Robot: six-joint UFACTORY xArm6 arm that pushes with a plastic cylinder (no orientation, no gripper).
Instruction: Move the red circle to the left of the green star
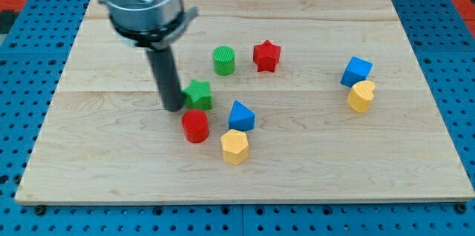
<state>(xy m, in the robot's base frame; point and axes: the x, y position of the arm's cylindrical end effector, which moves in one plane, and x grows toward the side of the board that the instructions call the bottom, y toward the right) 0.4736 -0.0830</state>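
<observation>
The red circle (196, 126) lies on the wooden board just below the green star (199, 94), close to it. My tip (173, 107) stands right at the green star's left side and just up and left of the red circle. Whether the tip touches the star cannot be told. The dark rod rises from the tip to the arm's grey head (141, 2) at the view's top left.
A blue triangle (240, 116) and a yellow hexagon (234, 146) lie right of the red circle. A green circle (223, 60) and a red star (266, 56) lie above. A blue cube (357, 70) and a yellow heart (361, 96) are at the right.
</observation>
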